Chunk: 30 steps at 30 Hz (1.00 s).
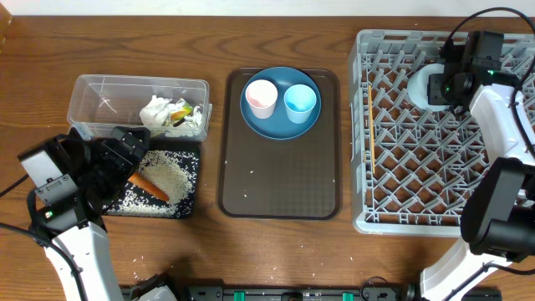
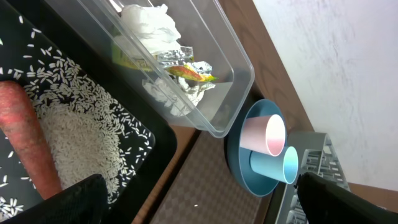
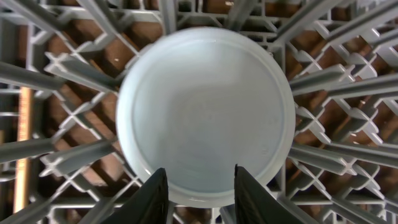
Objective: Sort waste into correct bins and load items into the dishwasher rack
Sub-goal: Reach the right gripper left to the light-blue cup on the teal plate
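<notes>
The clear box (image 1: pixel 109 92) (image 2: pixel 236 68) holds the white tissue (image 1: pixel 157 113) (image 2: pixel 149 22) and the yellow-green wrapper (image 1: pixel 180 113) (image 2: pixel 186 71). The black tray (image 1: pixel 191 167) (image 2: pixel 158 140) holds the rice (image 1: pixel 167 176) (image 2: pixel 81 137) and the orange carrot (image 1: pixel 149 186) (image 2: pixel 25 137). My left gripper (image 1: pixel 125 155) (image 2: pixel 199 186) is open and empty over the tray's left end. The pale bowl (image 1: pixel 422 88) (image 3: pixel 205 112) sits in the grey rack (image 1: pixel 418 167) (image 3: pixel 342 81). My right gripper (image 1: pixel 451 88) (image 3: pixel 200 171) is open just above the bowl.
The brown serving tray (image 1: pixel 280 184) (image 2: pixel 211 168) carries the blue plate (image 1: pixel 280 125) (image 2: pixel 236 168) with the pink cup (image 1: pixel 261 98) (image 2: pixel 264 134) and light blue cup (image 1: pixel 300 103) (image 2: pixel 273 168). Chopsticks (image 1: pixel 368 117) (image 3: pixel 23 143) lie along the rack's left side.
</notes>
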Tool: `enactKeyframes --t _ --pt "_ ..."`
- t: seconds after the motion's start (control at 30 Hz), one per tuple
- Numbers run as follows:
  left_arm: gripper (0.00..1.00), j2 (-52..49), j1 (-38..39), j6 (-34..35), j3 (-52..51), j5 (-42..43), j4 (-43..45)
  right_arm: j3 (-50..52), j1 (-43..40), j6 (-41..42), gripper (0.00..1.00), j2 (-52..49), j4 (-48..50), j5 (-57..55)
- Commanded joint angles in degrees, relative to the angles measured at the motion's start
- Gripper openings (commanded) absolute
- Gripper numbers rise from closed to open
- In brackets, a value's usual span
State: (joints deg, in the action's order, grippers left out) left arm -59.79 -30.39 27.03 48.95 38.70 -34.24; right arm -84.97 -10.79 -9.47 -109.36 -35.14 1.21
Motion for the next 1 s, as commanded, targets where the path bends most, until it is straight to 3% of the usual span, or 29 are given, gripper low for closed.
enactKeyframes --t 0.0,0.17,0.33,0.57,0.97 --pt "1.00 0.33 -0.35 0.02 1.20 0.52 0.07 -0.61 0.22 0.48 0.34 5.38 -0.02 6.54" --pt "1.00 0.33 -0.35 0.02 1.20 0.52 0.04 -0.61 2.54 1.53 0.37 12.98 -1.33 20.17" --pt "1.00 0.33 -0.35 0.02 1.20 0.52 0.07 -0.61 7.39 5.29 0.41 18.38 -4.59 21.16" --pt "1.00 0.33 -0.35 0.04 1.20 0.52 0.04 -0.39 18.67 6.86 0.42 17.70 -5.86 20.92" --pt "1.00 0.33 -0.35 0.02 1.20 0.52 0.04 -0.37 40.24 7.30 0.44 7.26 -2.91 -5.68"
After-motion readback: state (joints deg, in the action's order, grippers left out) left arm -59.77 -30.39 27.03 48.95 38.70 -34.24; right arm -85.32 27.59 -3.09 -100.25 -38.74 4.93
